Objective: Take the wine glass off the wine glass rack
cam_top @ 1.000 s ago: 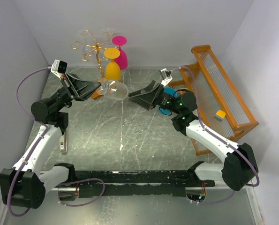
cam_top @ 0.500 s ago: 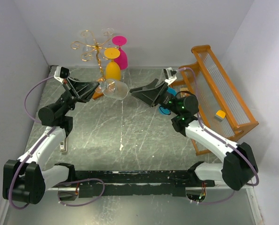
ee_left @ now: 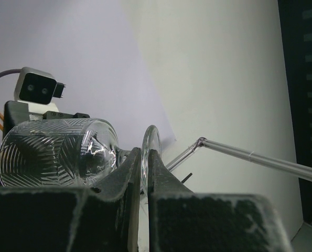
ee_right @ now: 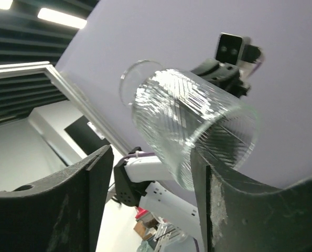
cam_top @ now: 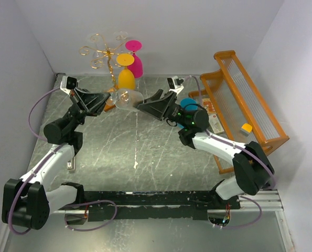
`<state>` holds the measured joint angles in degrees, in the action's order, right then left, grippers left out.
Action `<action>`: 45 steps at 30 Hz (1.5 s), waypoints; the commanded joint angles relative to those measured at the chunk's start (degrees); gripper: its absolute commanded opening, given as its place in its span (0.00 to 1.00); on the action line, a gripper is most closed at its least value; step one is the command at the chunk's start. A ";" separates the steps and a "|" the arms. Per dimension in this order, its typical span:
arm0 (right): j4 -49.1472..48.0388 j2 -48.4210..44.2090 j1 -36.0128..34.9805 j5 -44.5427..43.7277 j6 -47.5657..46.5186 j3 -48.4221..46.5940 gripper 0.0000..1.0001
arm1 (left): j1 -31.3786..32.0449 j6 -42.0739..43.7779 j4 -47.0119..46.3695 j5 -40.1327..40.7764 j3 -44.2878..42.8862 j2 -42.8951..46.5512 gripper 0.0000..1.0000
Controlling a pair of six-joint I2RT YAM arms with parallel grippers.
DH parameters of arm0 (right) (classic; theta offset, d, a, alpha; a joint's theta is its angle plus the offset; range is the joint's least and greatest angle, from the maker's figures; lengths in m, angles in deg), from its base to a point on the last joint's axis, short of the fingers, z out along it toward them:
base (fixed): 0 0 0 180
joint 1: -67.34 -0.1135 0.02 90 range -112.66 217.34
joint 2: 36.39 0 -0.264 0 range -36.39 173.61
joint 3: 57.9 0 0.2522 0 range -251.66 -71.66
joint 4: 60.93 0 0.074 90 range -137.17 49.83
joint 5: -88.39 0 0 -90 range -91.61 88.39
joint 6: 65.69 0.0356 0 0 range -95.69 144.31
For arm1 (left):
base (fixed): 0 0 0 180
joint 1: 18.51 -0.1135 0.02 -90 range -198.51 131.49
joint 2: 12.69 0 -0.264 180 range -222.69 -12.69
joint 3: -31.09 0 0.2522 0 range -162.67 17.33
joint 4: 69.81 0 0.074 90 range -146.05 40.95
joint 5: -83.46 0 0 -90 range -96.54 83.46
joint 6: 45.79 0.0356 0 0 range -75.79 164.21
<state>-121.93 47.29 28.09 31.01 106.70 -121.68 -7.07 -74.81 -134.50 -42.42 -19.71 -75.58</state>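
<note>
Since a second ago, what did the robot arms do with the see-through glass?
The right gripper swung left to the clear wine glass; its open fingers now straddle the bowl's rim. The left gripper stayed shut on the glass's foot. The wine glass rack, yellow glass and pink glass stayed put.
</note>
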 commanded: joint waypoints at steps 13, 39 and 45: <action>-15.92 3.29 -1.79 -0.37 3.15 -6.97 0.31 | 2.90 -9.50 -12.89 2.77 -1.37 -1.04 0.07; 63.56 -29.91 -1.33 -7.56 -39.36 5.95 0.00 | -0.13 39.59 55.81 -14.98 3.81 15.40 1.00; 100.82 -34.49 -1.28 -26.66 -49.51 1.34 0.00 | -2.04 77.08 105.16 1.29 -18.04 13.23 1.00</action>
<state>-48.73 14.81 26.52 19.50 67.47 -115.87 -8.31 -27.05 -65.04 -50.70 -24.19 -61.50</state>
